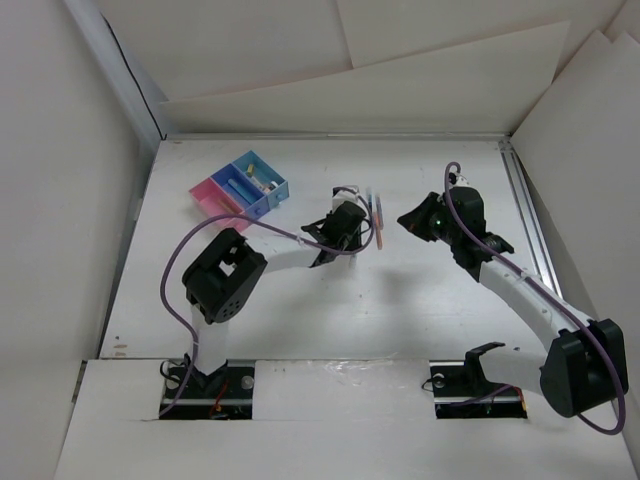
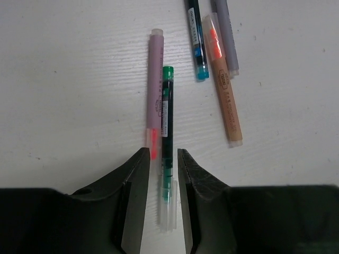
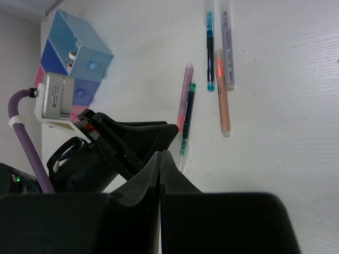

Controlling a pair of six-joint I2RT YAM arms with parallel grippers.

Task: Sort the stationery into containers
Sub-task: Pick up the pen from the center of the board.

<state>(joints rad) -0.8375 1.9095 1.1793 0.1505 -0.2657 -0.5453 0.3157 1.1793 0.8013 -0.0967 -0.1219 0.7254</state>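
Your left gripper (image 2: 161, 159): jaws parted narrowly, astride the green pen (image 2: 167, 116) at its clear cap, not pinching; pink pen (image 2: 155, 84) just beside, left; blue pen (image 2: 196, 37), orange pen (image 2: 225, 90) and grey pen (image 2: 226, 32) ahead-right; bins (image 1: 268, 196) well to the left. Your right gripper (image 3: 160, 156): pressed closed, empty.

White wood-grain table (image 1: 300, 320) enclosed by pale board walls (image 1: 400, 80)
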